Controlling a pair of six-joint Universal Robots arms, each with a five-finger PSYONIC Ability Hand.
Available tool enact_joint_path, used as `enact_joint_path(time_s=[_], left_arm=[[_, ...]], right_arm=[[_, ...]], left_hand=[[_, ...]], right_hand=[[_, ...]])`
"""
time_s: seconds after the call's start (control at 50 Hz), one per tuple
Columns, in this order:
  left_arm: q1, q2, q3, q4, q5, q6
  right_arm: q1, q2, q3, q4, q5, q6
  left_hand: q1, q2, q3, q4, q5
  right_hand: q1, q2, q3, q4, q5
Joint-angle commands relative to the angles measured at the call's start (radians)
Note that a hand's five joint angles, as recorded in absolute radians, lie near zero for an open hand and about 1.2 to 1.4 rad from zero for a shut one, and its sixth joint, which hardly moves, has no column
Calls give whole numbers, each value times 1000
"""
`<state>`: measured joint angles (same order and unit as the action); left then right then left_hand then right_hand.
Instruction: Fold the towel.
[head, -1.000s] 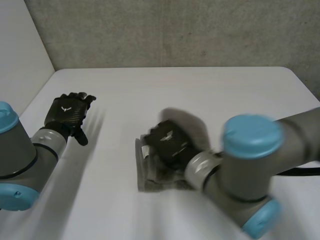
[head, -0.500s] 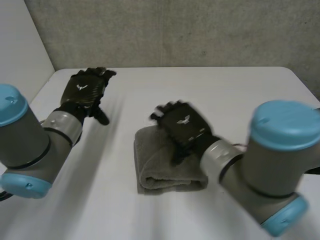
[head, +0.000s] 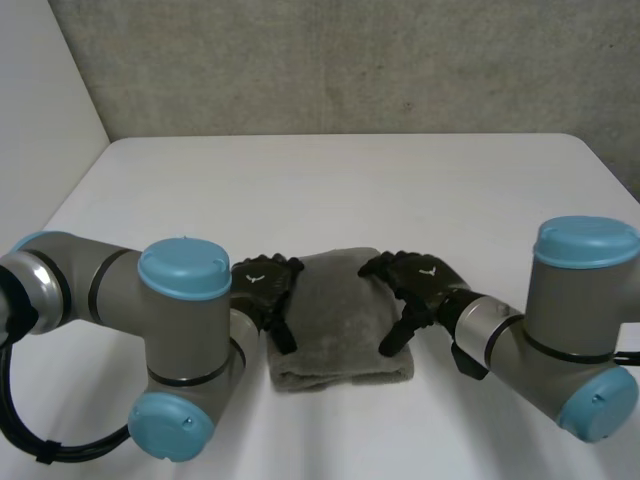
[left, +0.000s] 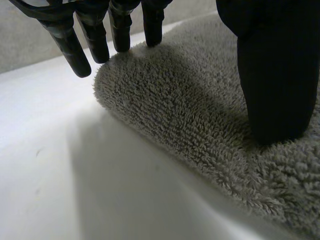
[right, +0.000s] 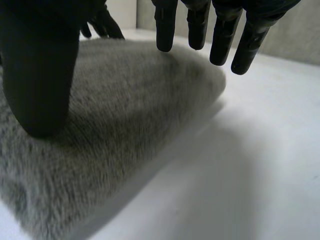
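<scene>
— Head view first. Handling?
— Soft, light, limp terry, with no stiffness to count on. Likely to sag and slump open if lifted by one side. Best taken at both side edges together, or from under the rounded fold.

— Whereabouts?
— Grey towel (head: 335, 320) lying near-centre on the white table (head: 330, 180), already doubled into a thick pad with the rounded fold at its near edge. Flanked by the left hand (head: 262, 288) on its left edge and the right hand (head: 415, 282) on its right edge.

— Left wrist view?
— Fingers (left: 95, 42) straight and released, tips just at the towel's (left: 190, 115) rounded rim. Thumb (left: 272, 85) planted on the pile, well apart from them. Nothing grasped. Looped, fluffy nap, probably grippy rather than slippery.

— Right wrist view?
— Much the same. Fingers (right: 220, 42) straight and spread over the towel's (right: 125, 110) rim, contact hard to tell. Thumb (right: 42, 80) pressing into the plush. Relaxed, not clenched, no pinch on the cloth.
</scene>
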<state>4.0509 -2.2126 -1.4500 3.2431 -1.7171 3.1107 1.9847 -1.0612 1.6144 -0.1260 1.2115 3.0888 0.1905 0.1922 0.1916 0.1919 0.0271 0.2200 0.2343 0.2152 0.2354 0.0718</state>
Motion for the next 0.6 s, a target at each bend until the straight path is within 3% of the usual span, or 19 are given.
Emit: enact_joint_path(time_s=[0.02,0.2,0.3,0.36,0.44,0.6], left_arm=[[-3,33,-33,4,-15,35],[-4,246,19,6,-18,137],[35,407,52,-22,-39,196],[45,462,56,-32,-56,200],[74,625,53,-77,-101,198],[98,720,-3,-95,-108,181]], right_arm=[[17,70,-97,106,37,-126],[13,-186,-218,138,177,-147],[19,-348,-290,132,337,-150],[20,-411,-291,132,388,-154],[22,-441,-271,131,421,-154],[23,-503,-218,134,427,-156]], left_hand=[[8,7,7,7,-3],[14,12,13,13,3],[-15,-17,-16,-16,-26],[-15,-17,-16,-17,-26],[-16,-18,-17,-17,-27],[-16,-18,-17,-17,-27]], right_hand=[[-45,-60,-41,-61,-72],[-45,-60,-41,-61,-72],[-45,-60,-41,-61,-72],[-45,-60,-41,-61,-72],[-45,-60,-41,-61,-72],[-45,-60,-41,-61,-72]])
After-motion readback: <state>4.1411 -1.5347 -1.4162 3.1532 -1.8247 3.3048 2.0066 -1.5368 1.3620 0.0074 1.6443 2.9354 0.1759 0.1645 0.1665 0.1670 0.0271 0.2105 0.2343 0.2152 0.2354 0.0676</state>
